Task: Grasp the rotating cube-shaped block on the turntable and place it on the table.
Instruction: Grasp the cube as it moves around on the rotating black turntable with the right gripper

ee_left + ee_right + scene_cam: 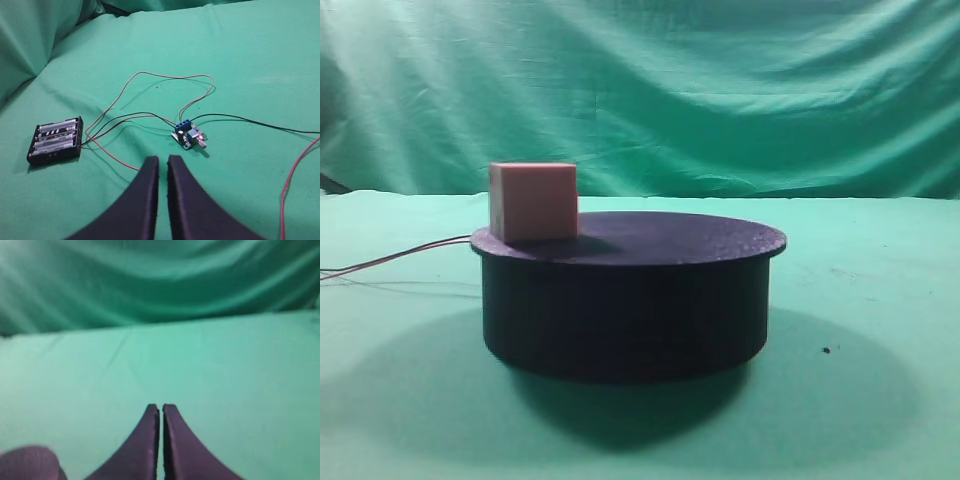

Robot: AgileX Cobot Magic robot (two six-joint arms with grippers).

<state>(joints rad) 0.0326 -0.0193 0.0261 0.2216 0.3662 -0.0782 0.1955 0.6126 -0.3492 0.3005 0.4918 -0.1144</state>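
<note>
We see thin wires [395, 257] come in from the left of the high view; they run across the green surface [880, 300] to the turntable [625, 310]; the turntable is a big black round thing with a flat dark top; the pink cube-shaped block [533, 201] sits on that top, right at its left edge; it stands flat and nothing is touching it; a green cloth [720, 90] hangs behind, full of wrinkles.

In the left wrist view we look down on the green surface; at the left lies a black battery box [55, 141] with batteries in it; red and black wires go from it to a small blue board [189, 135] in the middle, and a tiny red light shines on the board; the left claw [163, 165] hangs over the surface with its two dark fingers nearly together, only a thin gap between them, and it holds nothing.

In the right wrist view we see green cloth and surface, and a dark rounded thing at the lower left corner; the right claw [161, 412] is pinched almost closed too, and it holds nothing.
</note>
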